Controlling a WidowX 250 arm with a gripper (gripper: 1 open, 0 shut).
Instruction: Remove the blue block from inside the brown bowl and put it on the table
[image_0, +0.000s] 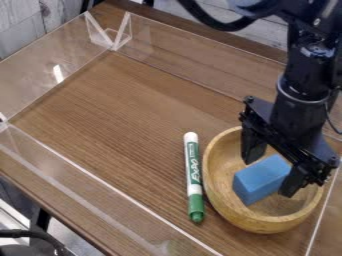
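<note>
The bench (120, 110) is a brown wood-grain top with clear acrylic walls (40, 60) along its edges; a folded clear piece (110, 32) stands at about 11 o'clock in the view, near the far wall.

Toward the middle right, a green-and-white marker (194, 177) lies flat on the bench, its long axis running nearly 12 to 6 o'clock, white cap end at 12 and green end at 6. It lies just beside the left rim of the brown bowl; whether the two touch I cannot tell.

The brown bowl (221, 205) sits at about 4 o'clock in the view, close to the front right corner of the bench, upright, with a thick light rim.

Inside the bowl, the blue block (262, 181) rests on the bowl's floor, about at the bowl's middle. Its long axis runs from roughly 8 o'clock to 2 o'clock, the near end pointing at the bowl's lower left, the far end toward the upper right. Its top face looks flat and level.

The gripper (283, 160) hangs over the bowl, pointing straight down, its black fingers (251, 140) spread wide. One finger stands at the block's 10 o'clock side and the other at its 3 o'clock side, so the block's far end lies between them. The fingers are not closed on the block; whether either tip touches it is hidden by the angle.
</note>
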